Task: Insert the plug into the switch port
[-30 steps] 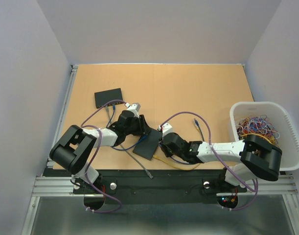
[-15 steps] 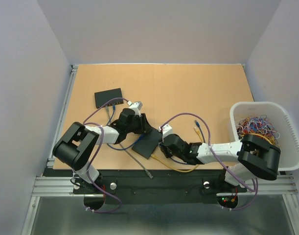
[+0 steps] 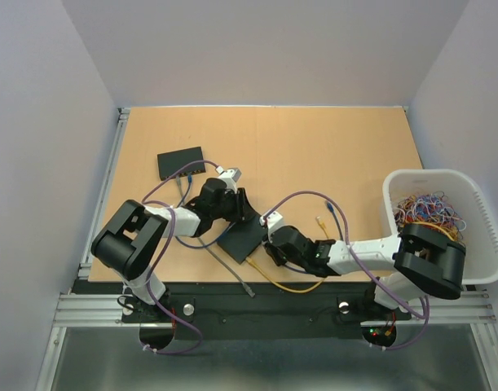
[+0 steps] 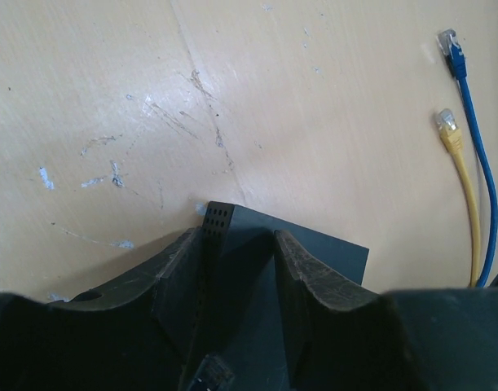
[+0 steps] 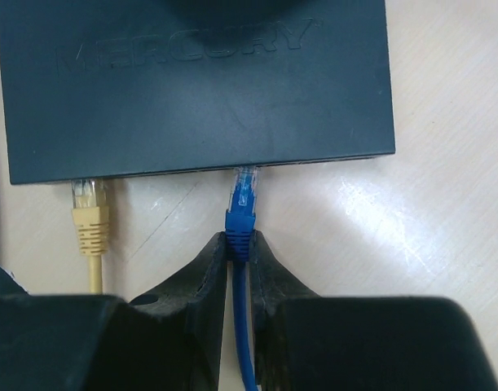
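table (image 3: 314,155): tan board, takes up the whole work area.
basket (image 3: 390,208): white, at the table's 3 o'clock edge, full of coloured cables.
switch (image 3: 242,239): black, MERCURY on top, near the table's 6 o'clock edge, between the 2 grippers.
second switch (image 3: 181,162): black, at 10 o'clock from the switch, well apart.
left gripper (image 4: 236,244): at the switch's 12 o'clock end, fingers half apart, 1 beside the vented side, 1 over the top face. Gripping or not, cannot tell.
right gripper (image 5: 240,240): at the switch's 3 o'clock side, clenched on the blue boot.
yellow plug (image 5: 90,199): in a port, at 9 o'clock of the blue one.
blue plug (image 5: 244,191): pinched just behind its clear tip, tip at the switch's port face. Depth, cannot tell.
loose yellow end (image 4: 448,130): on bare table.
loose blue end (image 4: 452,49): just beside it, at 12 o'clock.
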